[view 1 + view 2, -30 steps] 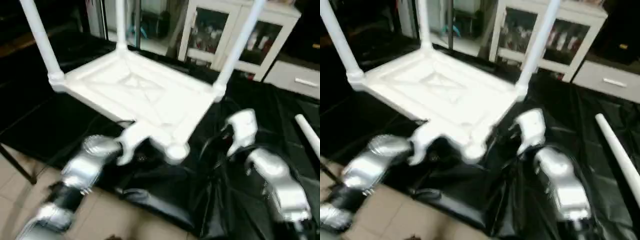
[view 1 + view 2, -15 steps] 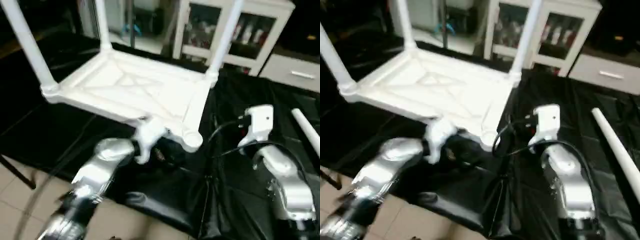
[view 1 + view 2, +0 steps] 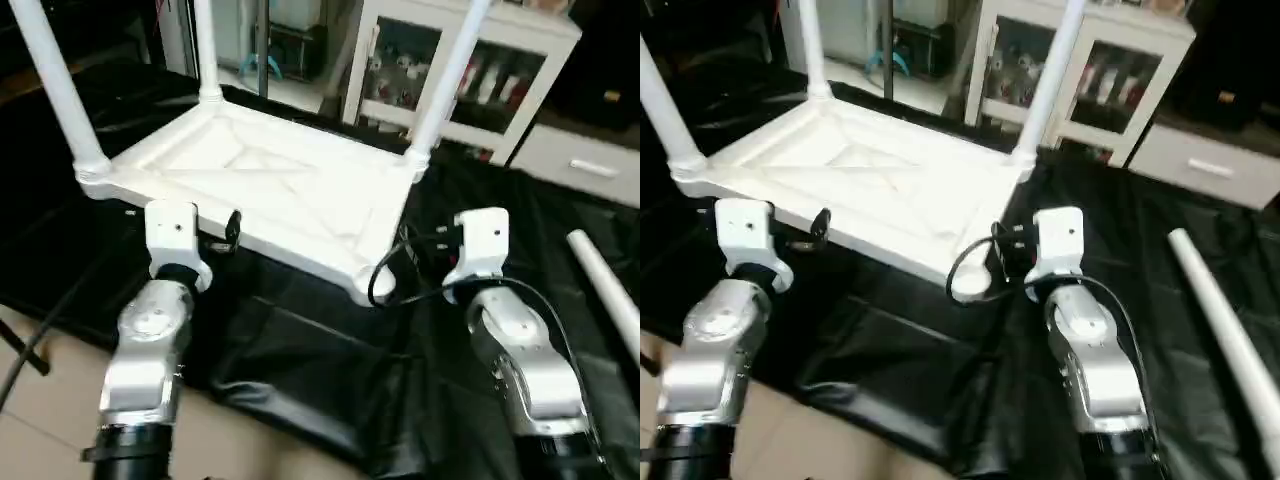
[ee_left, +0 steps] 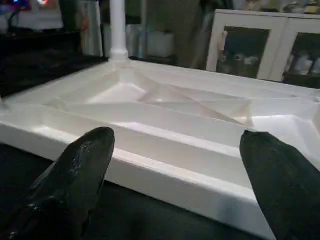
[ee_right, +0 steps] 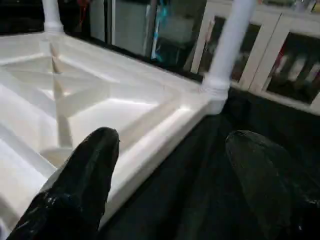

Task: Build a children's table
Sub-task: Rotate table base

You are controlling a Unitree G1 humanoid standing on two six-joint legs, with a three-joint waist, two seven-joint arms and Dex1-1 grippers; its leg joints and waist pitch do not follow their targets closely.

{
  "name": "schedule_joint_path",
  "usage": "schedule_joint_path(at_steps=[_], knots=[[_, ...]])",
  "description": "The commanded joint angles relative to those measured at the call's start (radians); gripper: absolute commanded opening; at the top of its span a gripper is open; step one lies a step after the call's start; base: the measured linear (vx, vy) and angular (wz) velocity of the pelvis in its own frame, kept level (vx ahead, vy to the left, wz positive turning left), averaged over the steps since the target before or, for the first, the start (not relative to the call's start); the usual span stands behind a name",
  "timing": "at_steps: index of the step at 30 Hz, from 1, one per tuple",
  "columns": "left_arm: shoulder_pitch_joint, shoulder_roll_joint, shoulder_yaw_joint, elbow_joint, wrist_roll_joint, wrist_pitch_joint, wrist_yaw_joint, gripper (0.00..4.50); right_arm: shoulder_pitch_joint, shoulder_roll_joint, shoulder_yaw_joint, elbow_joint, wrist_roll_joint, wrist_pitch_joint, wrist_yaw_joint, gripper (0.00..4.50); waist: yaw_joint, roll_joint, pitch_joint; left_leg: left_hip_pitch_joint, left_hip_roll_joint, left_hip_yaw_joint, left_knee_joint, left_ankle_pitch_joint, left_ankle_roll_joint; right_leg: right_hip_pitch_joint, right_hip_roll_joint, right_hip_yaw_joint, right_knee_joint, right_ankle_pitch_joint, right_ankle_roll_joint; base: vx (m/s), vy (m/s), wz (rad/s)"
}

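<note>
Black plastic sheeting (image 3: 330, 380) covers the bench, with tiled floor (image 3: 40, 400) at its near-left edge and a white glass-door cabinet (image 3: 470, 60) behind.

Tabletop (image 3: 290, 195) lies upside down on the sheeting, X-ribbed underside facing up. Three legs stand upright in its corner sockets: near-left leg (image 3: 55, 90), far-left leg (image 3: 205, 45), far-right leg (image 3: 445, 85). Near-right corner socket (image 3: 970, 281) has no leg in it. Fourth leg (image 3: 1225, 330) lies loose on the sheeting, well off to the right of the tabletop.

Left gripper (image 4: 175, 165) sits just in front of the tabletop's near long edge, towards the left end. Jaws released, wide apart, nothing between them; the left wrist view looks past both black fingers (image 4: 75, 170) at the rim and ribs. No contact with the rim that I can see.

Right gripper (image 5: 170, 165) is near the empty corner socket, on the tabletop's right side. Jaws likewise spread, grasping nothing; the right wrist view has one finger (image 5: 85, 170) in front of the tabletop's short edge, the other over the sheeting. Black cable (image 3: 395, 275) loops from the right wrist across the empty socket.
</note>
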Motion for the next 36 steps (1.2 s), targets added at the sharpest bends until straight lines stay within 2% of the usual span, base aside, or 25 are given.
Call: schedule_joint_path(at_steps=[1, 2, 3, 4, 5, 6, 7, 10, 11, 12, 15, 16, 17, 18, 19, 20, 21, 22, 23, 24, 25, 27, 28, 31, 36], knots=[[-0.024, -0.021, -0.053, 0.017, 0.024, 0.004, 0.026, 4.46, 0.012, 0.004, -0.015, 0.018, 0.007, 0.024, -0.010, 3.76, 0.023, -0.011, -0.063, -0.049, -0.154, 0.015, 0.127, -0.201, 0.116, 0.096, -0.115, 0.083, -0.182, -0.138, -0.351, -0.007, -0.119, -0.03], [-0.027, -0.029, -0.060, 0.017, 0.024, 0.002, 0.028, 4.46, 0.014, 0.012, -0.027, 0.008, 0.025, 0.046, -0.009, 3.76, 0.021, -0.014, -0.066, -0.055, -0.149, 0.001, 0.117, -0.200, 0.106, 0.109, -0.126, 0.085, -0.179, -0.137, -0.328, -0.015, -0.123, -0.06], [-0.031, -0.043, -0.072, 0.025, 0.020, -0.002, 0.042, 4.46, 0.017, 0.017, -0.037, -0.003, 0.025, 0.064, -0.014, 3.76, 0.011, 0.031, -0.076, -0.017, -0.158, -0.002, 0.081, -0.192, 0.082, 0.088, -0.059, 0.126, -0.212, -0.172, -0.216, -0.030, -0.112, -0.16], [-0.032, -0.044, -0.076, 0.027, 0.019, -0.004, 0.043, 4.46, 0.018, 0.016, -0.038, -0.003, 0.020, 0.067, -0.018, 3.76, 0.009, 0.088, -0.085, 0.057, -0.002, -0.074, -0.066, 0.027, 0.057, 0.045, 0.017, 0.047, -0.155, -0.109, -0.002, -0.030, -0.112, -0.16], [-0.033, -0.045, -0.077, 0.029, 0.019, -0.005, 0.044, 4.46, 0.018, 0.016, -0.038, -0.003, 0.018, 0.068, -0.020, 3.76, -0.024, 0.094, -0.090, 0.072, 0.205, -0.201, -0.136, 0.315, 0.074, -0.018, -0.003, 0.003, 0.016, -0.180, 0.117, -0.042, -0.158, -0.49], [-0.033, -0.043, -0.083, 0.033, 0.023, -0.010, 0.047, 4.46, 0.019, 0.015, -0.039, -0.002, 0.015, 0.069, -0.025, 3.76, 0.015, 0.082, -0.113, 0.155, 0.275, -0.180, -0.070, 0.717, 0.036, -0.155, -0.061, 0.023, 0.147, -0.240, 0.166, -0.013, -0.194, -0.60], [-0.032, -0.045, -0.081, 0.037, 0.025, -0.012, 0.056, 4.46, 0.020, 0.014, -0.043, -0.004, 0.018, 0.071, -0.027, 3.76, 0.008, 0.103, -0.099, 0.131, 0.159, -0.088, -0.028, 1.045, 0.041, -0.174, -0.063, 0.036, 0.153, -0.084, 0.089, -0.013, -0.194, -0.60], [-0.035, -0.052, -0.077, 0.042, 0.033, -0.013, 0.066, 4.46, 0.018, 0.009, -0.051, -0.009, 0.024, 0.073, -0.026, 3.76, 0.009, 0.065, -0.099, 0.095, 0.073, 0.028, -0.044, 0.905, 0.209, -0.130, -0.043, 0.018, 0.068, 0.223, -0.072, -0.055, -0.205, -0.61], [-0.048, -0.053, -0.073, 0.055, 0.044, -0.024, 0.073, 4.46, 0.007, 0.002, -0.055, 0.000, 0.017, 0.067, -0.029, 3.76, -0.002, 0.006, -0.097, 0.043, -0.028, 0.107, -0.042, 0.414, 0.292, -0.068, -0.028, 0.032, -0.016, 0.338, -0.174, -0.051, -0.282, -0.61], [-0.060, -0.044, -0.076, 0.070, 0.047, -0.029, 0.081, 4.46, -0.008, -0.001, -0.062, 0.016, 0.006, 0.065, -0.038, 3.76, 0.013, -0.063, -0.125, -0.025, -0.217, 0.077, 0.182, -0.290, 0.208, 0.033, -0.062, 0.140, -0.111, 0.350, -0.384, -0.054, -0.279, -0.69], [-0.065, -0.040, -0.080, 0.078, 0.048, -0.030, 0.088, 4.46, -0.018, 0.002, -0.080, 0.018, 0.012, 0.055, -0.040, 3.76, 0.014, -0.039, -0.086, -0.040, -0.225, 0.003, 0.239, -0.347, 0.032, 0.018, -0.112, 0.159, -0.156, 0.086, -0.344, -0.084, -0.266, -0.71], [-0.067, -0.040, -0.082, 0.076, 0.042, -0.024, 0.082, 4.46, -0.022, -0.006, -0.082, 0.009, 0.011, 0.065, -0.033, 3.76, -0.013, 0.051, -0.071, -0.028, -0.130, -0.064, 0.161, -0.238, 0.032, 0.037, -0.225, 0.069, -0.246, -0.397, -0.124, -0.114, -0.242, -0.67], [-0.065, -0.041, -0.082, 0.067, 0.027, -0.008, 0.068, 4.46, -0.024, -0.016, -0.079, 0.007, 0.010, 0.077, -0.025, 3.76, -0.044, 0.080, -0.060, -0.009, -0.093, -0.072, 0.088, -0.204, 0.077, 0.031, -0.177, 0.004, -0.275, -0.532, 0.018, -0.130, -0.163, -0.54], [-0.064, -0.042, -0.082, 0.064, 0.023, -0.005, 0.064, 4.46, -0.024, -0.018, -0.078, 0.008, 0.009, 0.079, -0.024, 3.76, -0.103, 0.111, -0.052, -0.053, 0.153, -0.279, -0.163, -0.139, 0.222, 0.046, -0.075, -0.057, 0.062, -0.439, 0.263, -0.119, -0.161, -0.49], [-0.063, -0.042, -0.082, 0.060, 0.016, 0.003, 0.057, 4.46, -0.025, -0.023, -0.077, 0.008, 0.009, 0.085, -0.021, 3.76, -0.084, 0.085, -0.045, 0.005, 0.085, -0.210, -0.106, -0.233, 0.259, -0.089, -0.058, -0.002, 0.158, -0.326, 0.192, -0.119, -0.161, -0.49], [-0.065, -0.038, -0.078, 0.066, 0.028, 0.017, 0.066, 4.46, -0.029, -0.035, -0.076, 0.012, 0.013, 0.092, -0.010, 3.76, -0.092, 0.090, -0.053, 0.031, 0.037, -0.171, -0.083, -0.199, 0.298, -0.109, -0.053, 0.007, 0.159, -0.215, 0.128, -0.064, -0.220, -0.02], [-0.065, -0.038, -0.078, 0.066, 0.028, 0.017, 0.066, 4.46, -0.029, -0.035, -0.076, 0.012, 0.013, 0.092, -0.010, 3.76, -0.124, 0.065, -0.059, 0.041, 0.007, -0.166, -0.063, -0.151, 0.383, -0.071, -0.073, 0.042, 0.121, -0.144, 0.099, -0.079, -0.258, 0.10], [-0.068, -0.033, -0.078, 0.072, 0.044, 0.018, 0.073, 4.46, -0.039, -0.047, -0.081, 0.019, 0.019, 0.095, -0.005, 3.76, -0.104, 0.018, -0.088, -0.016, -0.139, -0.116, 0.013, 0.034, 0.299, 0.052, -0.144, 0.133, -0.036, 0.007, 0.178, -0.079, -0.258, 0.10], [-0.069, -0.031, -0.077, 0.069, 0.043, 0.021, 0.071, 4.46, -0.051, -0.056, -0.087, 0.028, 0.021, 0.099, 0.000, 3.76, -0.090, 0.000, -0.114, -0.056, -0.162, -0.109, 0.043, 0.086, 0.250, 0.119, -0.178, 0.162, -0.057, 0.099, 0.224, -0.177, -0.283, -0.41], [-0.067, -0.026, -0.079, 0.065, 0.042, 0.021, 0.068, 4.46, -0.065, -0.065, -0.093, 0.041, 0.021, 0.106, 0.004, 3.76, -0.045, -0.019, -0.091, -0.092, -0.154, -0.106, 0.100, -0.024, 0.131, 0.111, -0.266, 0.173, -0.123, -0.076, 0.422, -0.161, -0.266, -0.32], [-0.063, -0.019, -0.087, 0.060, 0.045, 0.013, 0.064, 4.46, -0.076, -0.071, -0.100, 0.052, 0.019, 0.114, 0.007, 3.76, -0.023, -0.021, -0.086, -0.073, -0.161, -0.098, 0.096, -0.044, 0.059, 0.096, -0.240, 0.194, -0.143, -0.204, 0.415, -0.161, -0.266, -0.32], [-0.058, -0.012, -0.094, 0.055, 0.046, 0.010, 0.057, 4.46, -0.086, -0.074, -0.106, 0.062, 0.017, 0.120, 0.007, 3.76, -0.009, -0.001, -0.072, -0.073, -0.153, -0.108, 0.079, -0.025, 0.041, 0.105, -0.252, 0.197, -0.148, -0.238, 0.332, -0.079, -0.158, -0.06], [-0.046, -0.004, -0.108, 0.037, 0.051, 0.015, 0.048, 4.46, -0.098, -0.085, -0.111, 0.066, 0.023, 0.127, 0.021, 3.76, 0.001, 0.019, -0.060, -0.053, -0.122, -0.108, -0.004, 0.066, 0.018, 0.105, -0.211, 0.150, -0.137, -0.267, 0.118, -0.077, -0.118, -0.07], [-0.004, 0.004, -0.115, -0.007, 0.064, -0.027, 0.051, 4.46, -0.111, -0.114, -0.104, 0.060, 0.037, 0.134, 0.069, 3.76, -0.019, 0.043, -0.052, 0.013, -0.064, -0.096, -0.107, -0.125, 0.047, 0.075, -0.095, 0.088, -0.106, -0.263, -0.023, -0.076, -0.016, 0.01], [0.030, 0.030, -0.115, -0.038, 0.037, -0.018, 0.000, 4.46, -0.101, -0.108, -0.076, 0.052, 0.045, 0.148, 0.097, 3.76, -0.015, 0.042, -0.035, 0.032, -0.058, -0.051, -0.139, -0.391, -0.055, 0.061, -0.104, 0.101, -0.153, -0.384, -0.008, -0.052, -0.015, 0.16]])
